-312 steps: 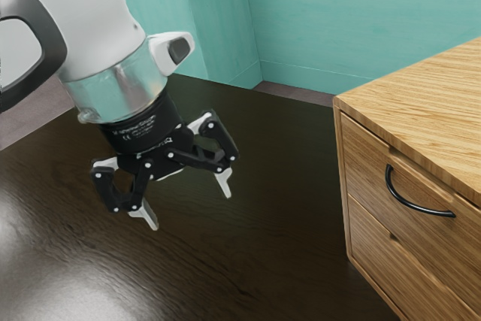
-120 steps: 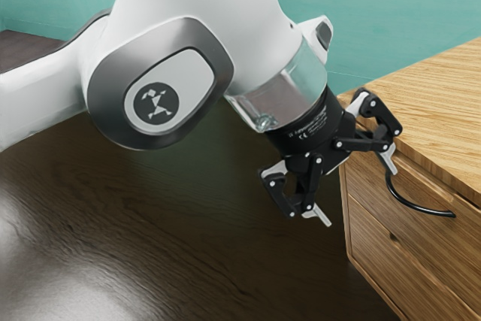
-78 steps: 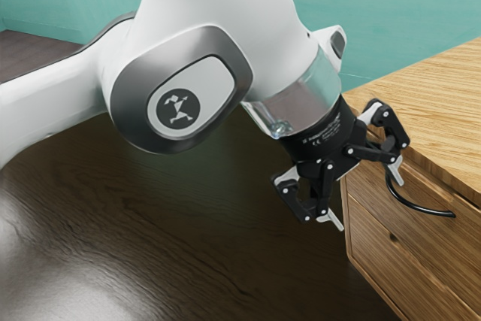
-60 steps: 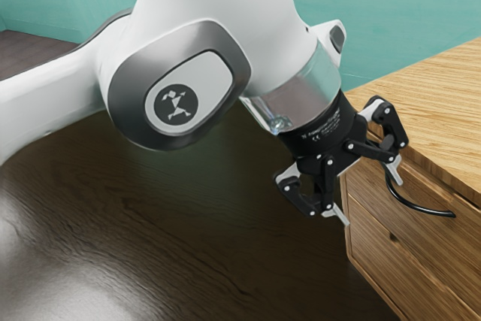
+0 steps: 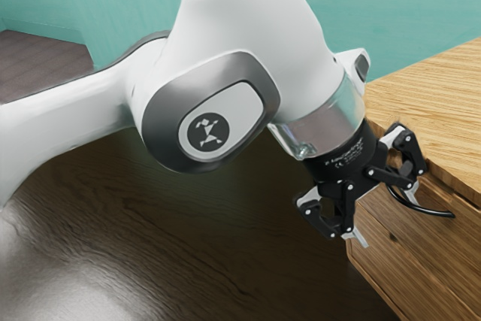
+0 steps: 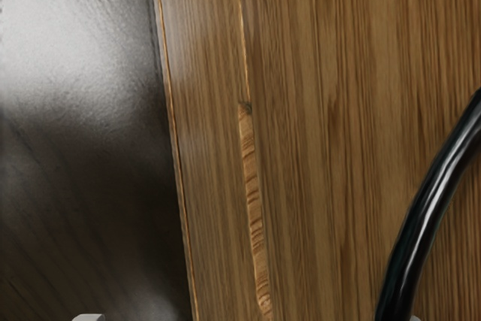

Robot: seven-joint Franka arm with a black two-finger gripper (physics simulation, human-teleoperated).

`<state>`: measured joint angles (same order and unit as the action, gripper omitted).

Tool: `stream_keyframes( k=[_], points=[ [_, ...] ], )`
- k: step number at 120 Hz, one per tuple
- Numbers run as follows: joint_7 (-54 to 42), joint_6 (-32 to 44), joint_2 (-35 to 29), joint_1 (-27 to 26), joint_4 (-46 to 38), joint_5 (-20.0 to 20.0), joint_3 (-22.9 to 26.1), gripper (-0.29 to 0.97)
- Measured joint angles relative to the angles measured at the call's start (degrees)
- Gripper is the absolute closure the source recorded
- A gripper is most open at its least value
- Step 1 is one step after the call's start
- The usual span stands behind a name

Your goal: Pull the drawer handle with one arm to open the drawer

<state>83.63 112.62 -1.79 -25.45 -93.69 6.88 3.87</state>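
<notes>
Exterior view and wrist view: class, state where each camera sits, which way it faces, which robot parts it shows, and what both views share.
Exterior view: beside the arm, facing the wooden cabinet; shows the white arm and the open end effector.
Wrist view: on the hand, facing the drawer front closely; a pale sliver may be the robot's.
Shared: black handle, drawer front, dark table.

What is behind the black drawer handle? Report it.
Behind the handle is the wooden drawer front. One finger of the open gripper covers the handle's upper end, and the front hides the drawer's inside.
</notes>
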Motion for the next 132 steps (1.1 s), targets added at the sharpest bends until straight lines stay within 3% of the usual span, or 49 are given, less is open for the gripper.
stream_keyframes(
  k=[39, 132],
  points=[
    [-0.05, 1.62, -8.6, 0.95, -9.17, 0.01, 0.04, 0.24],
    [0.33, 4.22, -22.53, 0.89, -24.73, 1.03, -0.23, 0.25]
  ],
)
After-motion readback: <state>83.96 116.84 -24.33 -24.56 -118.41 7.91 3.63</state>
